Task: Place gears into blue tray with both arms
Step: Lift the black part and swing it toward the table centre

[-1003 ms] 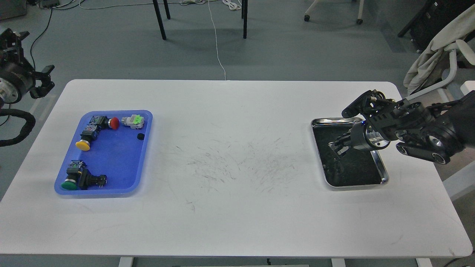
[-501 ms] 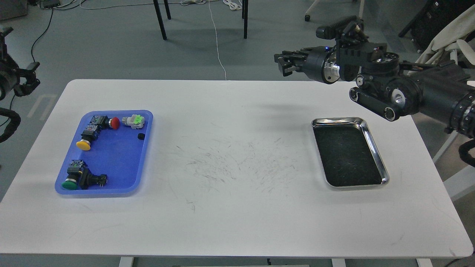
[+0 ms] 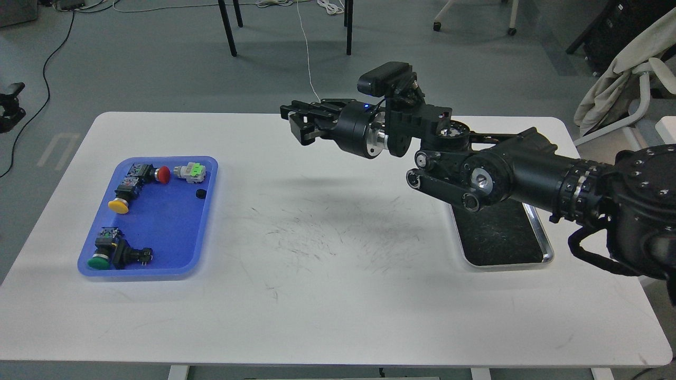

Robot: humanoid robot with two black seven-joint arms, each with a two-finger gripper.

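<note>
The blue tray [image 3: 203, 232] lies at the table's left. One small black gear [image 3: 200, 194] rests near its right rim, beside several push-button switches. My right arm reaches from the right across the table's middle. Its gripper [image 3: 297, 122] hovers well above the surface, to the right of the blue tray and further back. The dark fingers [image 3: 296, 109] overlap, so I cannot make out their gap or anything held between them. Only a dark tip of my left gripper [image 3: 9, 104] shows at the left edge, off the table.
A shiny steel tray [image 3: 547, 256] with a dark bottom sits at the right, partly covered by my right arm. Switches with red [image 3: 162, 174], yellow [image 3: 118, 206] and green [image 3: 99, 262] caps lie in the blue tray. Chair legs and cables are on the floor behind.
My right gripper has risen out of the steel tray and swung left over the table's middle. The left arm has pulled back to the left, almost out of view.
</note>
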